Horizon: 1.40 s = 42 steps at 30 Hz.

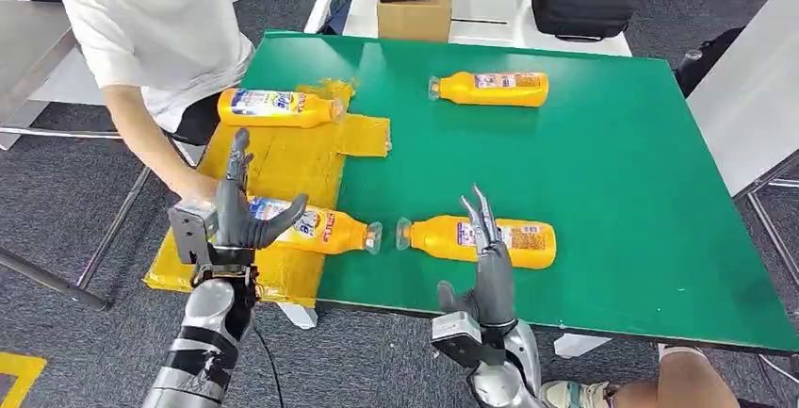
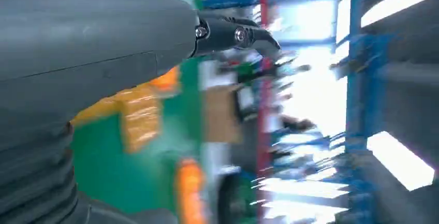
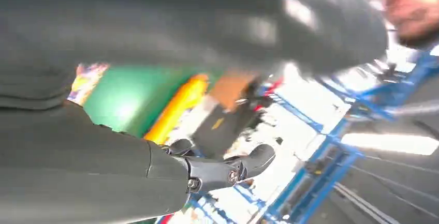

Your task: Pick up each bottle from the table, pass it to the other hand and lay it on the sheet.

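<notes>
Both hands, left (image 1: pixel 236 222) and right (image 1: pixel 488 271), hover with fingers spread and empty; next, I judge, the right must grasp the near bottle (image 1: pixel 481 241).

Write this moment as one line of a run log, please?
left hand open above sheet | right hand open by near bottle | two bottles on sheet, two on green table

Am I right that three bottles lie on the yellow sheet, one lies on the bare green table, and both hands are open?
Not quite. The head view shows two bottles on the yellow sheet and two on the bare green table. The left hand and right hand are open, as you said.
</notes>
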Each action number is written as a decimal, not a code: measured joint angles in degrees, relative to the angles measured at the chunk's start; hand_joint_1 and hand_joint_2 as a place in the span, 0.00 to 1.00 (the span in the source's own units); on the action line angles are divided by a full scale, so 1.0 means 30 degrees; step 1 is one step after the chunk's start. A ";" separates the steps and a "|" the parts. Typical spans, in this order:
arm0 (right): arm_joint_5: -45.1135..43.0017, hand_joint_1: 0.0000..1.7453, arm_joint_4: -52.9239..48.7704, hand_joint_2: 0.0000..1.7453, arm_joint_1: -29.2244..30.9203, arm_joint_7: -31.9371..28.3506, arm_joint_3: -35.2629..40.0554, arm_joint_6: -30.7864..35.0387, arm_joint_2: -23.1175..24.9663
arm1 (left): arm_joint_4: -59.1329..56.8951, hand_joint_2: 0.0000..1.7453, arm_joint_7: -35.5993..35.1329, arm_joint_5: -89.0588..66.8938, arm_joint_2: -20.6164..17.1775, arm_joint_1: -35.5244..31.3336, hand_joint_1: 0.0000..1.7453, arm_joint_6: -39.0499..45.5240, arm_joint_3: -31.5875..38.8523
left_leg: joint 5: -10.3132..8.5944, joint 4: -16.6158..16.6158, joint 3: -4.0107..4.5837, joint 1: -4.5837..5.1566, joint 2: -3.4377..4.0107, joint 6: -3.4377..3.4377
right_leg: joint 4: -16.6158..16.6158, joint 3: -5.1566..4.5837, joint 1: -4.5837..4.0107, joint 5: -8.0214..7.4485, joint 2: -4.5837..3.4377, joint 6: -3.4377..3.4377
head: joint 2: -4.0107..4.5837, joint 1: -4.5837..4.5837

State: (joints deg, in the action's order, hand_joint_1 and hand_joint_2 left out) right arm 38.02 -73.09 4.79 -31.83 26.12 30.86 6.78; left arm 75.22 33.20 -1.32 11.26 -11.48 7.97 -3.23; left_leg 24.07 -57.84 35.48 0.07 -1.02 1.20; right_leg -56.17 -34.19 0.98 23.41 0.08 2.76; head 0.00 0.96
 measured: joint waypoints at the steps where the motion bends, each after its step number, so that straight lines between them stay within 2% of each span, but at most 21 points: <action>1: 0.0390 0.00 0.0272 1.00 -0.0004 0.0478 -0.0265 0.0000 -0.0184 | 0.0882 1.00 0.0015 0.0463 0.0116 0.0364 0.00 0.0331 0.0000 | 0.0001 0.0000 0.0002 0.0001 -0.0001 0.0001 | 0.0001 0.0001 0.0001 0.0001 0.0000 0.0000 | 0.0000 0.0000; 4: 0.1645 0.00 0.0867 1.00 0.0008 0.1966 -0.0925 -0.0159 -0.0481 | 0.2799 1.00 -0.0130 0.1735 0.0247 0.1364 0.00 0.0497 -0.0014 | 0.0006 0.0000 0.0006 0.0003 -0.0001 0.0003 | 0.0005 -0.0001 0.0004 0.0002 0.0000 0.0001 | 0.0000 0.0001; 9: 0.5017 0.00 0.2488 1.00 0.0420 0.5243 -0.1692 -0.1633 -0.1372 | 0.5668 1.00 -0.0524 0.2202 0.0342 0.3023 0.00 0.0548 -0.0263 | 0.0011 0.0000 0.0011 0.0011 -0.0021 0.0005 | 0.0014 -0.0007 0.0011 0.0003 0.0008 0.0003 | 0.0000 0.0007; 15: 0.7654 0.00 0.4725 1.00 0.1466 0.6269 -0.2567 -0.1232 -0.2355 | 0.7452 1.00 -0.0226 0.0854 0.0327 0.3821 0.00 0.0446 -0.1488 | 0.0004 -0.0001 0.0024 0.0017 -0.0027 0.0014 | 0.0013 -0.0005 0.0013 -0.0012 0.0006 0.0016 | 0.0000 0.0007; 21: 0.9723 0.00 0.6210 1.00 0.2643 0.8244 -0.2945 -0.1677 -0.2697 | 0.7990 1.00 -0.0605 0.0695 0.0276 0.4082 0.00 0.0461 -0.2361 | 0.0000 -0.0002 0.0010 0.0006 -0.0008 0.0011 | 0.0008 -0.0005 0.0002 -0.0013 0.0003 0.0016 | 0.0000 0.0007; 28: 1.1719 0.00 0.7412 1.00 0.3675 0.9299 -0.2901 -0.1231 -0.2719 | 0.8056 1.00 -0.0925 0.1277 0.0269 0.4269 0.00 -0.0552 -0.2856 | 0.0001 -0.0002 0.0015 0.0006 -0.0011 0.0009 | 0.0005 -0.0006 0.0006 -0.0010 0.0004 0.0015 | 0.0000 0.0007; 42: 1.2345 0.00 0.9538 1.00 0.5334 1.0122 -0.2719 -0.1669 -0.2718 | 0.8158 1.00 -0.0990 0.0942 0.0218 0.4411 0.00 -0.0486 -0.3198 | 0.0000 -0.0003 0.0006 0.0008 -0.0011 0.0010 | 0.0006 0.0001 0.0005 -0.0012 0.0004 0.0015 | 0.0000 0.0001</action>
State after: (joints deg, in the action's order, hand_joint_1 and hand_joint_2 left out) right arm 75.06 -44.48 20.80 -1.47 17.96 25.86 -1.38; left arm 99.69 30.23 1.51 11.91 1.76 6.51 -12.83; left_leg 24.07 -57.85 35.50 0.10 -1.05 1.23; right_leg -56.15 -34.18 1.00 23.37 0.09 2.81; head 0.00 0.96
